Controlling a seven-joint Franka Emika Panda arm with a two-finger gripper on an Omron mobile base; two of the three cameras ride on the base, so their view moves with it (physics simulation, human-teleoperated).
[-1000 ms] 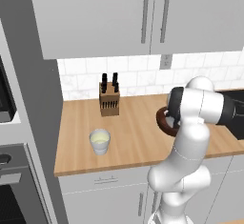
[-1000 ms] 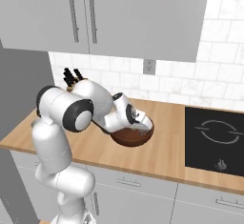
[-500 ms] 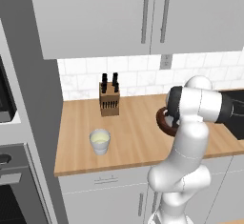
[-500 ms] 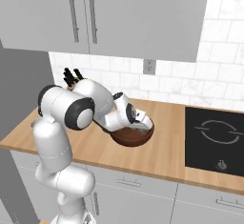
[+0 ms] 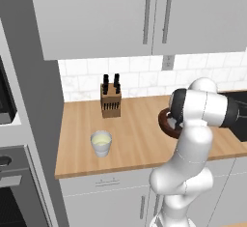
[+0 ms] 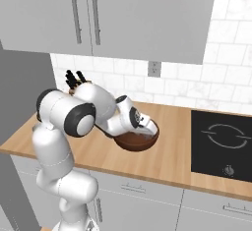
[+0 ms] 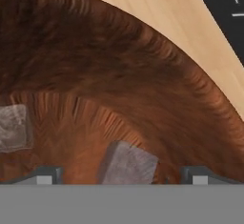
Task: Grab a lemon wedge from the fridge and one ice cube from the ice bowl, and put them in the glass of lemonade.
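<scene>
The gripper point(image 7: 121, 175) is lowered into the ice bowl point(image 7: 143, 75), its jaws spread wide, with one ice cube point(image 7: 127, 163) seated between the fingertips point(image 7: 45, 175) and not yet pinched. A second cube point(image 7: 13, 127) lies apart from it on the bowl's floor. From the right base view, the hand is seen tilted down over the bowl point(image 6: 137, 141) on the counter point(image 6: 172, 166); in the left base view, the glass point(image 5: 101, 143) stands well apart, in front of the knife block point(image 5: 111, 101), toward the other end of the counter.

The cube is judged light, stiff and slippery; it is likely to squirt out or skate along the curved brown floor if pressed off-centre. It is best taken across two opposite flat faces, with the pads set square to them and low enough to pass the cube's middle. A corner grip is to be avoided, since the cube would be turned by it. Only a modest squeeze is needed. No lemon wedge is seen.
</scene>
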